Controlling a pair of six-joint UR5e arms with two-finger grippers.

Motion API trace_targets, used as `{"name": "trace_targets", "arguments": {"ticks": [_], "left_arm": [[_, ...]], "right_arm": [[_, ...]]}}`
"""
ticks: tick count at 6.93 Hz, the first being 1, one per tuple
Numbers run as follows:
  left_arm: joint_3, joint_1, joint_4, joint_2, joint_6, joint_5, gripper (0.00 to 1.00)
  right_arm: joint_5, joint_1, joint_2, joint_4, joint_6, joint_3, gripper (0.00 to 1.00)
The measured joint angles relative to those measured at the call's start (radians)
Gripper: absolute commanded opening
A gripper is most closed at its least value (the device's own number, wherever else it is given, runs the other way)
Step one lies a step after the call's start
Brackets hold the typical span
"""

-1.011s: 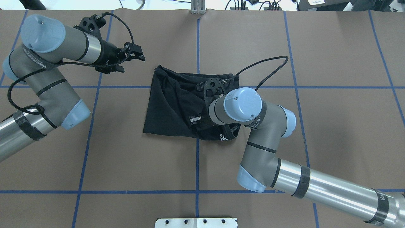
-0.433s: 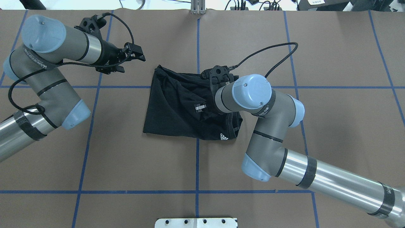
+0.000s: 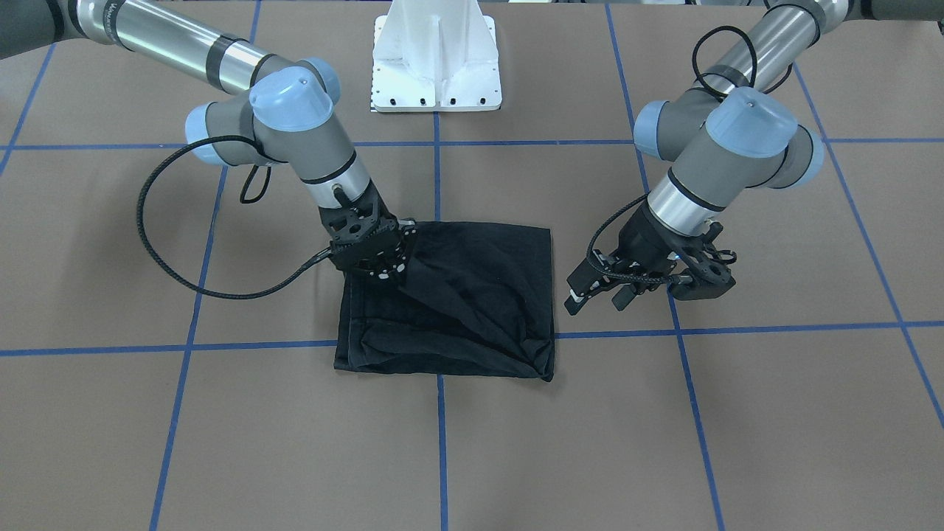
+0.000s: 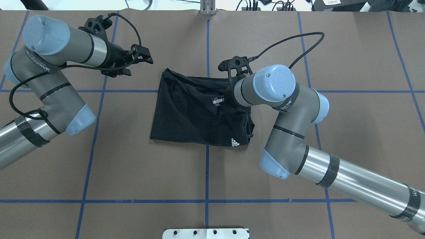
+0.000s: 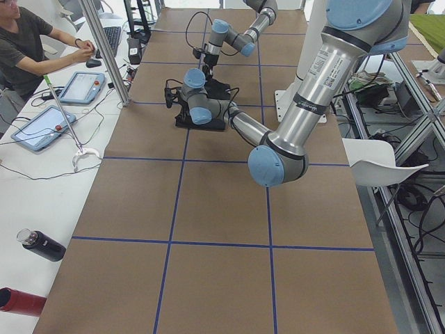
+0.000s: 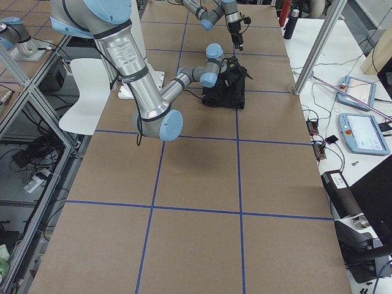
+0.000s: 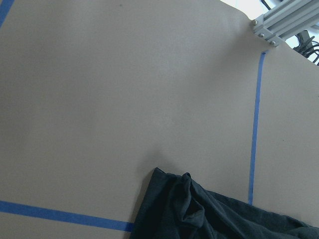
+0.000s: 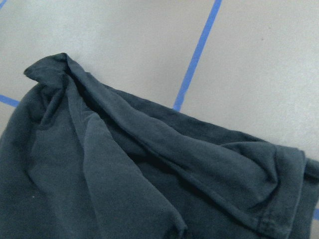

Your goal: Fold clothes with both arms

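Logging the left gripper hanging near the shirt's far-left corner, apart from it, fingers spread and gripping nothing.

Finding the black T-shirt lying mid-table as a rough folded rectangle, straddling the centre tape line. White logo at the near edge, bunched corner at far left, diagonal creases across the top.

Reading the right gripper as sitting over the shirt's right half, fingers seemingly pinching a top layer, with fabric tenting up to them in the front view. Fingertips themselves mostly hidden.

Judging the step as folding that layer over. Advising:
- staying low and drawing the layer taut before laying it
- lining edge on edge and releasing only once flat
- bringing the idle left fingers onto the bunched corner for pinning, avoiding dragging the whole stack

Working on a brown table gridded with blue tape, white pedestal base at the robot's side. Noting a seated person at a white side table with tablet pendants and a dark bottle, and a white chair opposite.
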Motion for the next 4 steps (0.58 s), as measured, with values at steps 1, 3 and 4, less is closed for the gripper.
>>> {"name": "trace_targets", "arguments": {"ticks": [1, 3, 4], "left_arm": [[0.000, 0.000, 0.000, -0.001, 0.000, 0.001, 1.00], [-0.001, 0.000, 0.000, -0.003, -0.001, 0.002, 1.00], [-0.001, 0.000, 0.000, -0.003, 0.000, 0.002, 1.00]], "right_arm": [[-0.007, 0.024, 0.000, -0.015, -0.024, -0.033, 0.00], [-0.032, 0.045, 0.006, -0.021, -0.030, -0.098, 0.99], [-0.040, 0.047, 0.009, -0.021, -0.025, -0.114, 1.00]]}}
